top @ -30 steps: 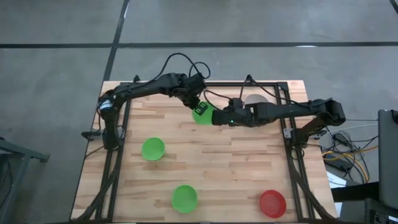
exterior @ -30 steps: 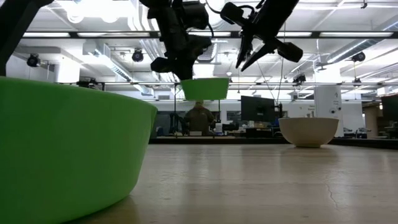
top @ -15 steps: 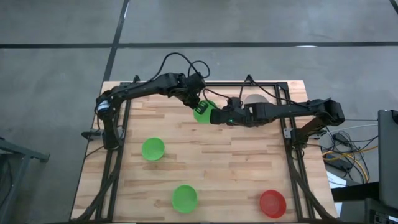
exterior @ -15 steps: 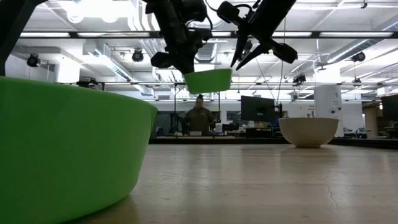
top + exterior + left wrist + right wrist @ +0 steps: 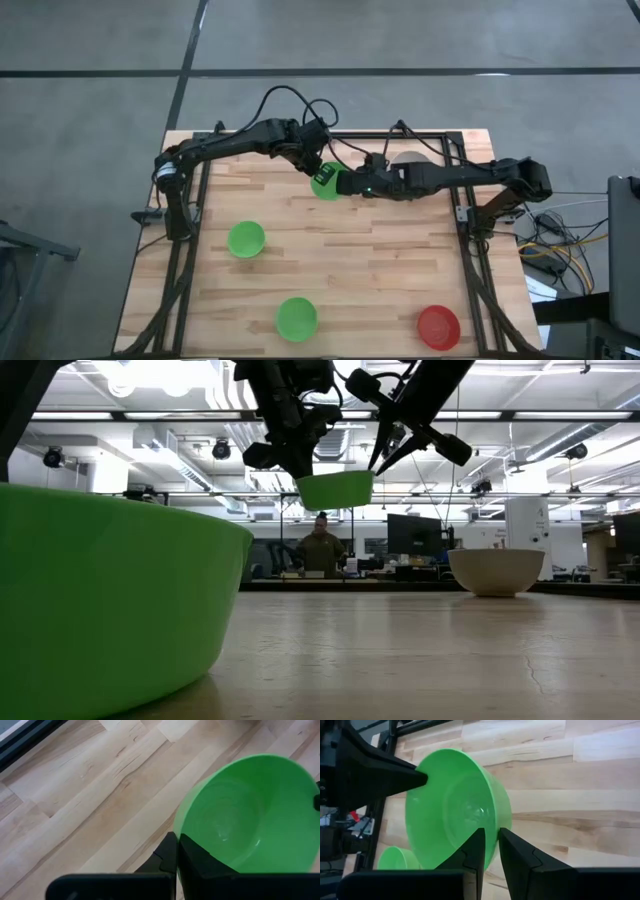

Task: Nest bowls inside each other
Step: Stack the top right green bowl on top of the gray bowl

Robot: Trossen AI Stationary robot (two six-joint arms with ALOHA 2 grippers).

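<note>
Wood-plank table (image 5: 380, 270) under me, a lit hall with a person (image 5: 321, 547) behind. My left (image 5: 318, 170) gripper pinches one green bowl (image 5: 324, 185) aloft, the right one still parted at its rim. Count: three green, one red (image 5: 438, 327), one white (image 5: 496, 571).

— Where are the arms?
— Both are raised over the table's far side; the left gripper (image 5: 318, 167) is clamped tight.
— And the right gripper (image 5: 343, 184)?
— Narrowly parted (fingers nearly parallel), facing the left one.
</note>
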